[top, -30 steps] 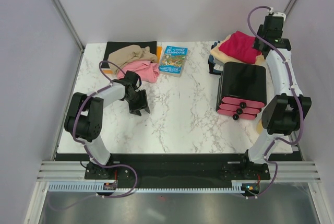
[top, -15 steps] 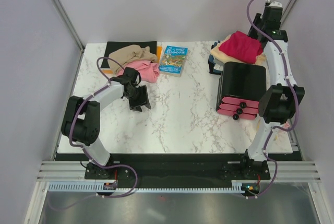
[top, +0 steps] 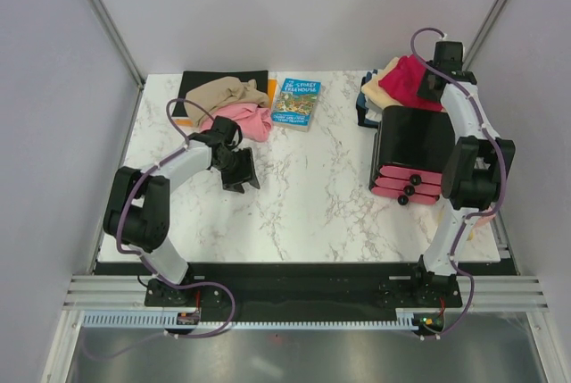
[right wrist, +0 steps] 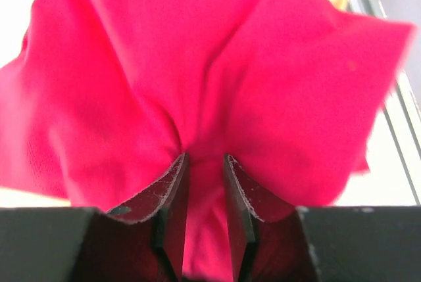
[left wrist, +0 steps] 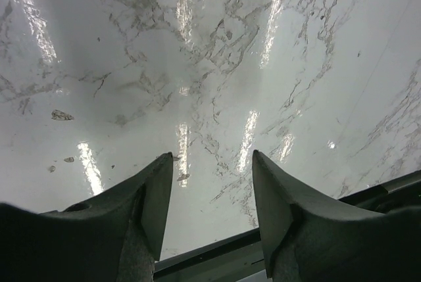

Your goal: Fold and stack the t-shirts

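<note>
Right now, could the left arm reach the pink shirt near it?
Probably yes: the left hand hangs open over bare marble, and the pink shirt lies close beyond it with nothing between them.

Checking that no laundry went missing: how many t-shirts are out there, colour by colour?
crimson red t-shirt: 1
pink t-shirt: 1
tan-brown t-shirt: 1
peach-cream t-shirt: 1
Total: 4

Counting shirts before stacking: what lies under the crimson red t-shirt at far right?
A pale peach-cream t-shirt pokes out left of the crimson red t-shirt; something dark blue shows below it, and the rest is covered.
</note>
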Motion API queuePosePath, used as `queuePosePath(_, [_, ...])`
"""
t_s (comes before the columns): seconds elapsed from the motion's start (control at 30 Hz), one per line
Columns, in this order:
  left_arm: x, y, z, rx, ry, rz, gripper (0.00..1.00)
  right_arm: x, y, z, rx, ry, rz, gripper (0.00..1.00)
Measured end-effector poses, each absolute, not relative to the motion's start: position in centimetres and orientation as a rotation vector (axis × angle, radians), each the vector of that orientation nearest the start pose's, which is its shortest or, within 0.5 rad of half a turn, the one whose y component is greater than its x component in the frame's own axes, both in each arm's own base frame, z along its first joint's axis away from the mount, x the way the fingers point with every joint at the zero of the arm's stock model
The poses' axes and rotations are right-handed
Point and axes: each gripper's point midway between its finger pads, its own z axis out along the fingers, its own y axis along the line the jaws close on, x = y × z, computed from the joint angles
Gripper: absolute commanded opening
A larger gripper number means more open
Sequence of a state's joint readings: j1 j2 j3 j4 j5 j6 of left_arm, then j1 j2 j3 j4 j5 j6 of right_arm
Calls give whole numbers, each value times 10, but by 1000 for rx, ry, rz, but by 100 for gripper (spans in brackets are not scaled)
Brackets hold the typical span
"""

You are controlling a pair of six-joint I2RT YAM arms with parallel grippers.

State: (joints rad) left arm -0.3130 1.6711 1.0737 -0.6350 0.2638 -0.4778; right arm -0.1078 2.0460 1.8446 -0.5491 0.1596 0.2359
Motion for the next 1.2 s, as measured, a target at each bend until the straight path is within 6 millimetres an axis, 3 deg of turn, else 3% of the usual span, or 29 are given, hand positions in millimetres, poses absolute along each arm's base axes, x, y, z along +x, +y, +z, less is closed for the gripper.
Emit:
queuePosePath(0.27, [285,-178,46,-101,2904,-547,59,533,-71,193,457,2217,-83,39])
queuePosePath(0.37, [282,-182,46,-80,2908,-549,59,536,-70,216,452,2177,-65,39])
queuePosePath(0.57, [279,-185,47,-79,2912,-549,60,523,-64,298,444,2015,-9,40])
queuePosePath(0.7, [280,-186,54,-99,2893,-552,61,492,-45,358,423,1895,110,40])
queuePosePath(0.77, [282,-185,63,-110,2877,-543,61,470,-31,372,405,1864,185,41])
queuePosePath(0.87, [290,-189,82,-116,2838,-536,61,433,2,362,370,1893,298,41])
queuePosePath(1.0, [298,-196,109,-93,2794,-518,61,395,49,317,323,2006,465,41])
queuePosePath(1.07, [297,-198,118,-80,2780,-503,61,373,57,296,339,2064,508,42])
queuePosePath(1.2, [286,-198,126,-59,2782,-479,61,348,65,297,345,2065,556,41])
